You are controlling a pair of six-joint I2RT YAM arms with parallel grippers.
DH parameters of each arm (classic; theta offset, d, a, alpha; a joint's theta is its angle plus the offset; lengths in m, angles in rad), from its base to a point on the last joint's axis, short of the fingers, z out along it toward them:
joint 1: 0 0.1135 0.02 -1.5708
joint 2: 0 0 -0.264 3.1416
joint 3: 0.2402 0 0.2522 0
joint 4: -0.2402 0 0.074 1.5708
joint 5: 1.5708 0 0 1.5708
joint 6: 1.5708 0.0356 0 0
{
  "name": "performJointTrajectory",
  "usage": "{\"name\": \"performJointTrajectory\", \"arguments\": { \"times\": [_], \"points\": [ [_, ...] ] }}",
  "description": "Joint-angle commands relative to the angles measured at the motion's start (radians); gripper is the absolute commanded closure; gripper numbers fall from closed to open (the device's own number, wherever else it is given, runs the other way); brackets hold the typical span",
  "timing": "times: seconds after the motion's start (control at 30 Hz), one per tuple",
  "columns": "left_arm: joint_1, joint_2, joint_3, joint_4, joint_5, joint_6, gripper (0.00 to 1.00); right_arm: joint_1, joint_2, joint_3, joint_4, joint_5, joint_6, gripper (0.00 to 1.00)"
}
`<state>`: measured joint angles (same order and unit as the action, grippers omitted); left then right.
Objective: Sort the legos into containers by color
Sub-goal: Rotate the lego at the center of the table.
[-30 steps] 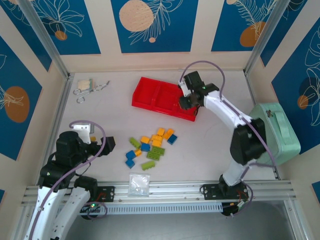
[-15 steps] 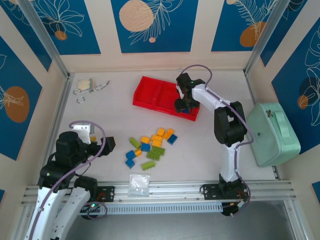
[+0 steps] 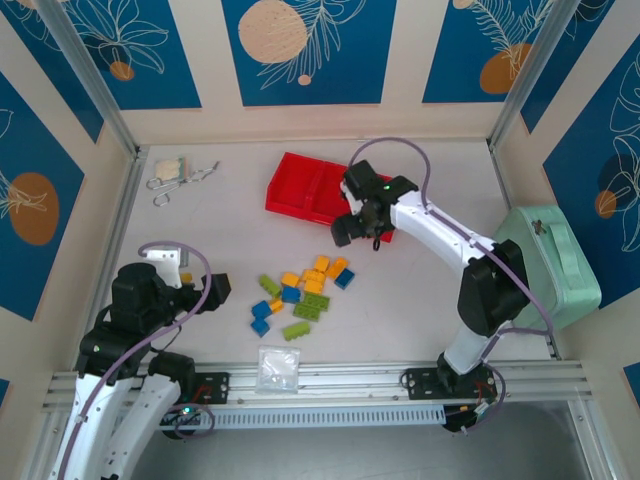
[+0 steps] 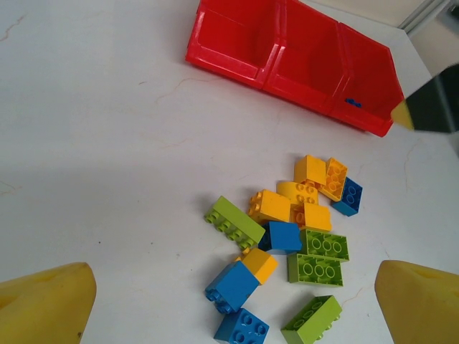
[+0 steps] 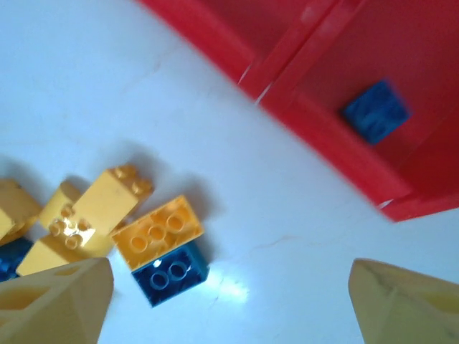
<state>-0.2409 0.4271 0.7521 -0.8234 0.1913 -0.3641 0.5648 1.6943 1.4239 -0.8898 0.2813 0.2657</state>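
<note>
one blue lego (image 5: 375, 110) lying flat inside the right-end compartment of the red tray (image 5: 323, 122), close to the near wall. just off that end of the tray, above the table (image 3: 200, 230): right tool (image 5: 229, 301), fingers spread wide, nothing between them, nothing held. below it, a little out from the tray's near wall, an orange-yellow brick (image 5: 158, 233) touching a dark blue brick (image 5: 171, 276). remaining legos (image 3: 305, 290) heaped loose on the near side of the tray, clear of it: lime green, orange-yellow and blue mixed, several touching. farther from the tray than the heap: left tool (image 4: 233, 290), spread just as wide, empty. mint-green case (image 3: 550, 265) well off the tray's right end; clear bag (image 3: 277, 368) beyond the heap.
</note>
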Motion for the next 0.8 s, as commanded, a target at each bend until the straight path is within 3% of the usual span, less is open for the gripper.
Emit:
{"name": "performJointTrajectory", "arguments": {
  "times": [0.0,0.07,0.23,0.5,0.77],
  "points": [
    [-0.005,-0.009,-0.012,0.019,0.009,0.017,0.01,-0.001,0.016,-0.062,-0.061,-0.037,0.341,0.17],
    [-0.005,-0.010,-0.012,0.017,0.005,0.016,0.01,0.022,0.018,-0.120,-0.016,-0.042,0.462,0.21],
    [-0.005,-0.013,-0.013,0.018,0.007,0.016,0.01,0.139,0.069,-0.171,0.034,0.089,0.629,0.25],
    [-0.005,-0.015,-0.013,0.020,0.010,0.017,0.01,0.198,0.166,-0.160,0.054,0.072,0.626,0.29],
    [-0.005,-0.016,-0.014,0.022,0.011,0.018,0.01,0.169,0.107,-0.248,0.050,0.091,0.577,0.46]
  ]
}}
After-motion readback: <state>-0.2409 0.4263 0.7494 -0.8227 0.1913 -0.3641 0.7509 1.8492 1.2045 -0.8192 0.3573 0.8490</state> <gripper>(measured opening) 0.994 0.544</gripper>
